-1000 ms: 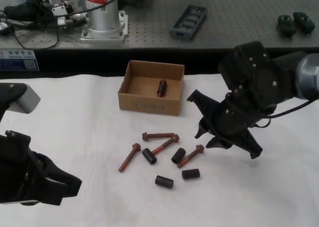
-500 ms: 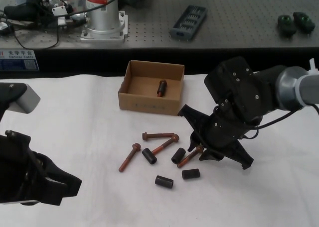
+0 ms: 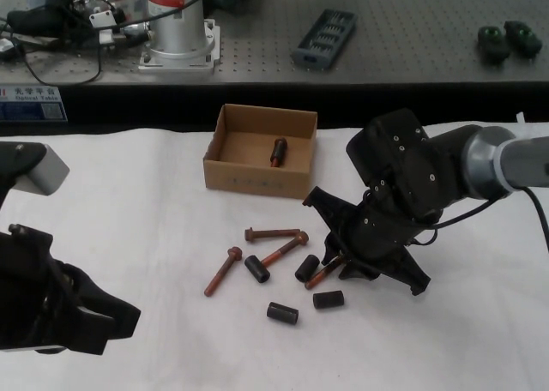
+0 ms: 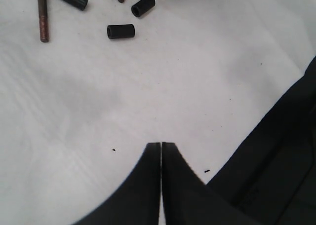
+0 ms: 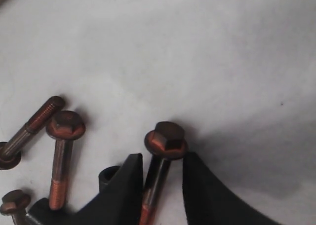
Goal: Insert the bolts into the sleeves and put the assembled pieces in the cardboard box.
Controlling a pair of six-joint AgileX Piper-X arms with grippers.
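Observation:
Several rusty bolts (image 3: 272,233) and black sleeves (image 3: 282,313) lie loose on the white sheet in front of the cardboard box (image 3: 225,173). Inside the box lies one assembled piece (image 3: 278,151). My right gripper (image 3: 337,260) is low over the rightmost bolt (image 3: 319,276). In the right wrist view this gripper (image 5: 162,158) is open, and its fingers (image 5: 123,185) straddle the shank just below the bolt's hex head (image 5: 165,138). A sleeve (image 5: 107,176) lies beside one finger. My left gripper (image 4: 161,151) is shut on nothing, hovering at the near left (image 3: 120,315), well away from the parts.
A raised metal bench (image 3: 386,31) behind the sheet carries a metal post (image 3: 176,18), a dark tray (image 3: 324,36) and cables. Bare sheet lies between the left arm and the pile, where the left wrist view shows several sleeves (image 4: 121,31) and two bolts (image 4: 42,18).
The right arm has moved down and to the left, from above the sheet onto the rightmost bolt. The left arm and the loose parts have stayed put.

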